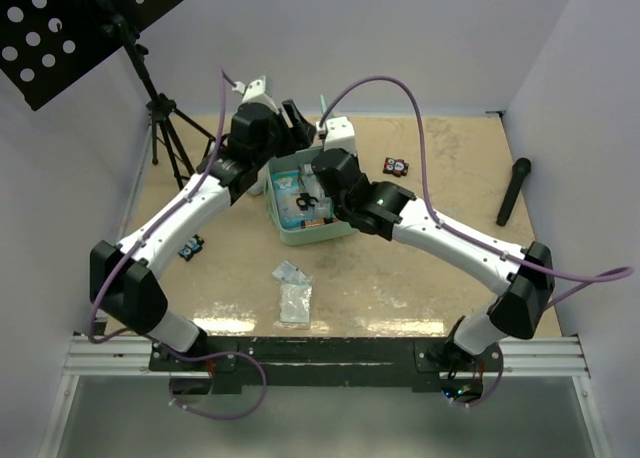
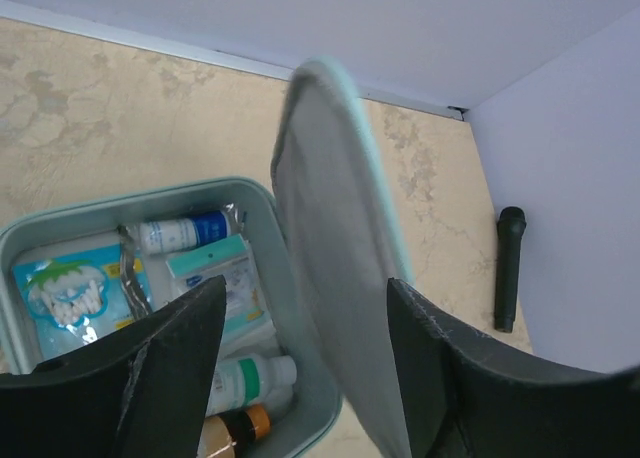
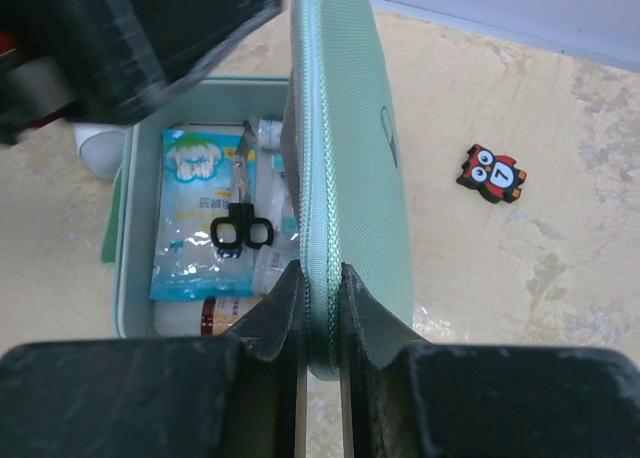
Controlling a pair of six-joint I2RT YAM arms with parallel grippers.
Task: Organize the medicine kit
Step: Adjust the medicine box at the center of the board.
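Kit place: the medicine kit [image 1: 318, 236] lies open in the middle of the table [image 1: 440, 278], between the two arms, with packets and small bottles in its tray.
Lid: the lid [image 3: 350, 148] stands upright on its edge. In the right wrist view the tray is on its left and the logo face looks to the right.
Right hand: the right hand [image 3: 321, 283] is narrow and pinches the zip rim of the lid.
Left hand: the left hand [image 2: 305, 298] is wide, with one finger on each side of the lid, apparently not touching it.
Long axis: the lid's rim runs straight away from the right hand.
Outside the kit: loose packets [image 1: 293, 293] lie on the table, on the near side of the kit.
Judgement: only the right hand can steer the lid, and it will probably tip it toward the tray or away from it.
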